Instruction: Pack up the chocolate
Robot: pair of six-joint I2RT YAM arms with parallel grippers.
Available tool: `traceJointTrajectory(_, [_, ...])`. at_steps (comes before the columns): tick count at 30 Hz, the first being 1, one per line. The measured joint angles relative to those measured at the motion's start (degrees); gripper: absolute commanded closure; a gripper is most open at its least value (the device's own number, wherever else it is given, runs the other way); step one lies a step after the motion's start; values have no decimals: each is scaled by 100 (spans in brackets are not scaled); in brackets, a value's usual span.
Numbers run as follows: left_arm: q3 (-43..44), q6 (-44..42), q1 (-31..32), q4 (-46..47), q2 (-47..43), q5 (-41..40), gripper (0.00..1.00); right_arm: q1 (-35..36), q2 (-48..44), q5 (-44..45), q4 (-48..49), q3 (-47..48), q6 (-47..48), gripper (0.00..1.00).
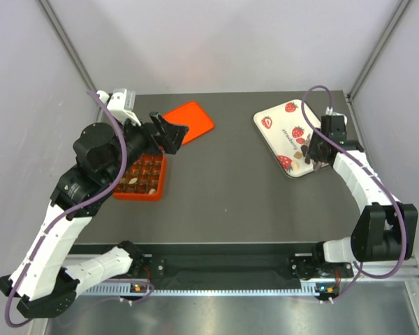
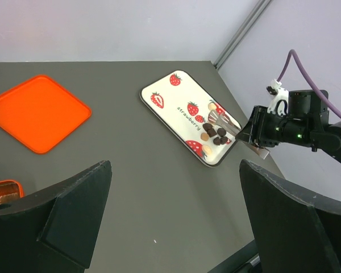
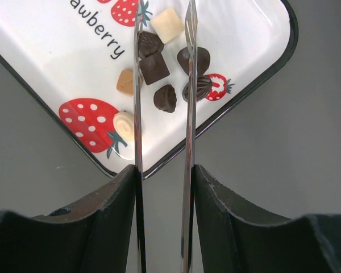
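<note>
The chocolate (image 3: 154, 67) lies loose on a white strawberry-print tray (image 3: 57, 62), several dark brown pieces with a few cream ones (image 3: 167, 24). My right gripper (image 3: 163, 23) carries two thin metal blades, which stand apart over the tray's corner. A few dark pieces (image 3: 165, 98) and a cream one lie between the blades and nothing is clamped. From above, the right gripper (image 1: 314, 155) hovers at the tray's (image 1: 276, 125) near end. My left gripper (image 1: 169, 132) is wide open and empty beside the orange-red compartment box (image 1: 141, 180), which holds some chocolates.
A flat orange lid (image 1: 193, 118) lies at the back behind the box. In the left wrist view the tray (image 2: 170, 108) and the right arm (image 2: 295, 125) sit across bare grey table. Walls close in the sides and back.
</note>
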State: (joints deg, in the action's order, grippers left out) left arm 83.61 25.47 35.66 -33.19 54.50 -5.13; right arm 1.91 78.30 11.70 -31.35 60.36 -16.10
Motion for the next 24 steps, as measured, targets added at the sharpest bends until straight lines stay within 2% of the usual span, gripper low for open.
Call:
traceJointTrajectory(12, [-4,2,0,0,0,-2,1,-22,214,0,13,-79,2,58])
traceJointTrajectory(24, [-9,0,0,0,-4,-7,1,-22,459,-50,50,-76,46,67])
